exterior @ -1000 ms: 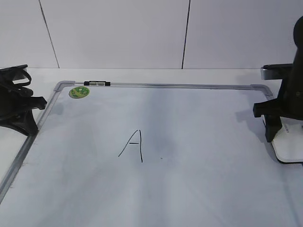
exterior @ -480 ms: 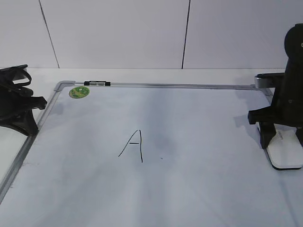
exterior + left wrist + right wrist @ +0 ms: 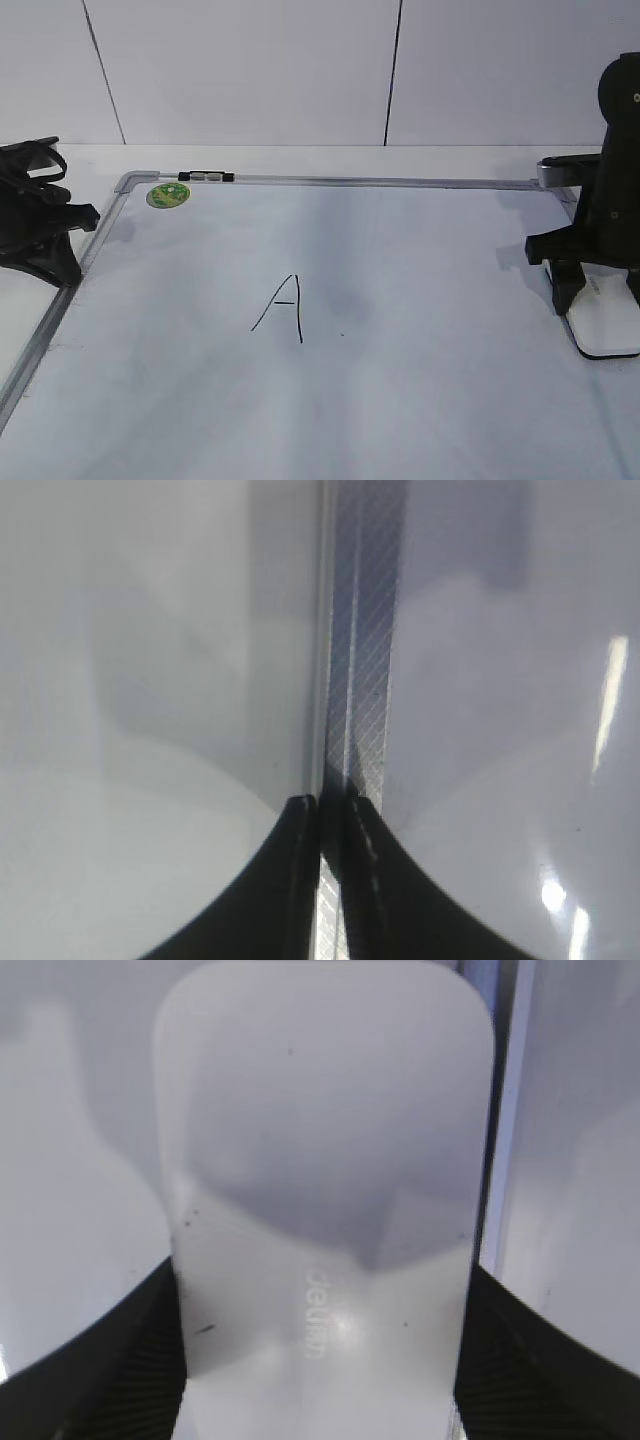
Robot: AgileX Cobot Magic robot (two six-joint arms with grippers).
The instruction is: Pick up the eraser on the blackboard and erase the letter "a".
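The blackboard (image 3: pixel 420 250) is a white board in a grey metal frame lying flat. The white eraser (image 3: pixel 607 322) rests on its right edge, and my right gripper (image 3: pixel 598 300) is shut on it. In the right wrist view the eraser (image 3: pixel 320 1160) fills the middle, grey lettering on top, with a black finger (image 3: pixel 150 1360) pressed against each long side of it within my right gripper (image 3: pixel 320 1360). The letter "a" shows as a black capital "A" (image 3: pixel 283 308) near the middle of the board. My left gripper (image 3: pixel 62 262) is shut over the left frame rail (image 3: pixel 360 630).
A black-and-silver clip (image 3: pixel 204 177) sits on the far frame rail, beside a round green sticker (image 3: pixel 167 194) at the far left corner. A tiny black dot (image 3: pixel 342 335) marks the board right of the "A". A white panelled wall stands behind.
My right gripper has shifted a little left and toward the near side with the eraser in it. The left arm has not moved.
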